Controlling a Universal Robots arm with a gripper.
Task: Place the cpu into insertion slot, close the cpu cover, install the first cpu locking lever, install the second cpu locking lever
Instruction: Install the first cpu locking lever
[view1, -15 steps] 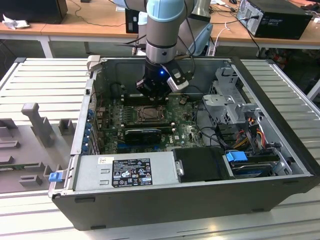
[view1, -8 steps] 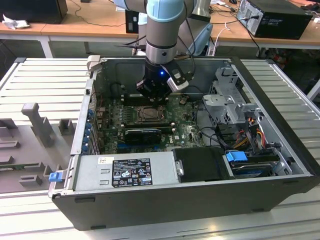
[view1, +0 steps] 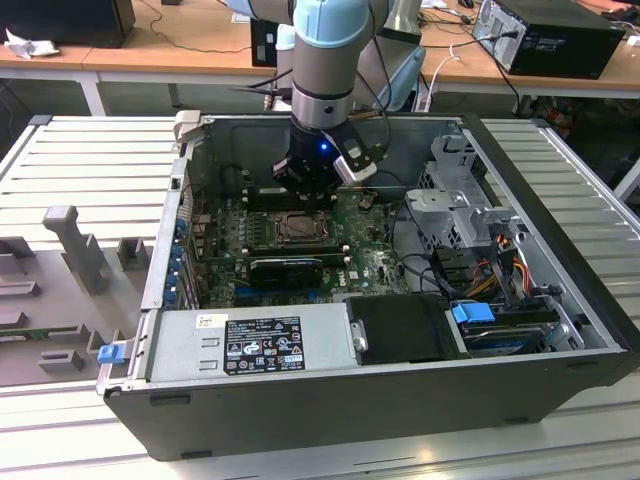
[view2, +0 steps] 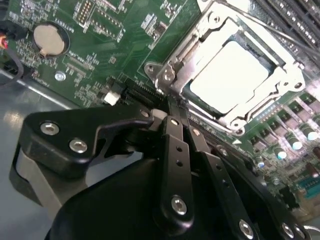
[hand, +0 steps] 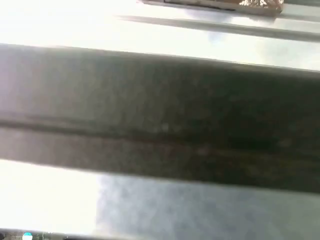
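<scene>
Silver-grey metal marks the task's thing: in the exterior view the cpu (view1: 297, 229) sits in the insertion slot (view1: 296, 243) on the green motherboard (view1: 372, 262), directly beneath and slightly in front of the end effector (view1: 312, 186), which hangs low inside the open computer case (view1: 560, 250) at the end of the single arm (view1: 325, 70). From this view I count one cpu, one slot and one end effector, and I cannot tell how its fingers stand. In the second wrist view the cpu (view2: 231, 76) lies just beyond the end effector (view2: 175, 117), its pale face showing through the central cut-out of the cpu cover (view2: 280, 82), which looks folded down flat over it; the slot's frame runs diagonally across the picture relative to the fingers. Two dark fingers (view2: 176, 150) lie side by side with barely a gap, so the end effector looks drawn together and holds nothing, its tips close to the near edge of the cover's frame beside a corner screw (view2: 167, 75). A thin wire lever (view2: 280, 35) crosses the far side of the frame; whether it is latched I cannot tell. One round coin battery (view2: 48, 39) sits well off to one side. In the first wrist view a dark band (hand: 160, 115) crosses between bright blurred surfaces, and nothing of the task can be made out there.
</scene>
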